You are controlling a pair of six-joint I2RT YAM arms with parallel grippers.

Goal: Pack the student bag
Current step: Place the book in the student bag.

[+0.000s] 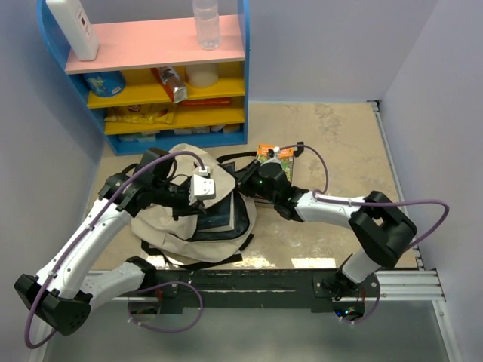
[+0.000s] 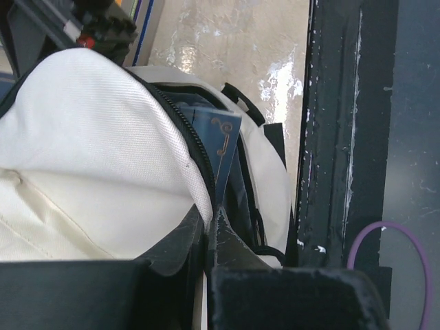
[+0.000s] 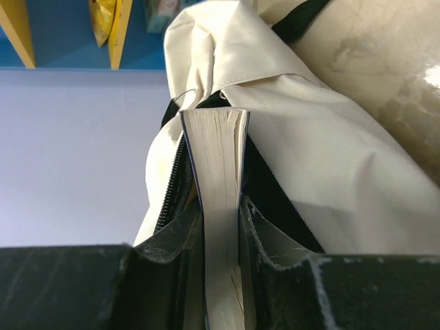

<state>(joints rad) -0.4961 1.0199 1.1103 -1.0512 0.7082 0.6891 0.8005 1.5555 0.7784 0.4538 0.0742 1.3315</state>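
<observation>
The tabletop (image 1: 339, 151) carried a blue shelf (image 1: 151, 41) well beyond the fingers and, directly under both sets of them, the bag (image 1: 162, 226), which lay slumped on its back with its mouth turned toward the right fingers. It looked soft and limp, a canvas shell that would probably fold or slide rather than resist a push, so its zipped rim seemed the sensible place to take hold, with the black straps as a second choice. The left fingers (image 2: 208, 230) were pressed together on that rim, cream canvas and dark lining pinched between them, holding the mouth open. A blue book (image 3: 218, 158) stood edge-on between the right fingers (image 3: 245, 221), which were clamped on its covers, its far end already inside the mouth beside the zipper. The book looked stiff and fairly heavy, likely to drag the loose cloth along unless the rim was held firm. An orange and green book lay just behind the right fingers, apart from the bag.
</observation>
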